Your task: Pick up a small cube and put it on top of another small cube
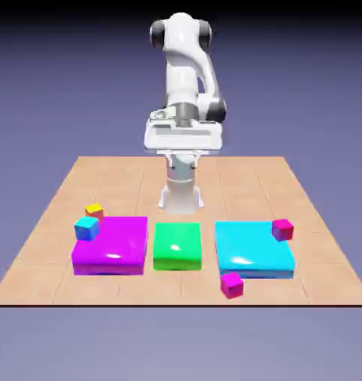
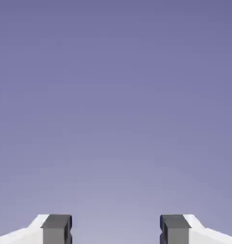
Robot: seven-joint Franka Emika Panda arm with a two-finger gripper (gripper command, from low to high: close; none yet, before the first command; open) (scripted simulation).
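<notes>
Gripper wide apart, holding nothing

The gripper (image 2: 116,228) hangs above the table (image 1: 181,286). A magenta cube (image 1: 232,286) sits just before the cyan slab (image 1: 251,249); the crimson-sided cube (image 1: 282,230) is at its right edge.

Four small cubes: one magenta (image 1: 232,286), one crimson-sided magenta (image 1: 282,230), one blue (image 1: 87,228), one yellow-topped (image 1: 94,213). Three flat slabs: one purple (image 1: 112,245), one green (image 1: 177,245), one cyan (image 1: 254,249). One Franka Panda arm (image 1: 182,74), two fingertips (image 2: 57,228), one table (image 1: 180,290).
</notes>
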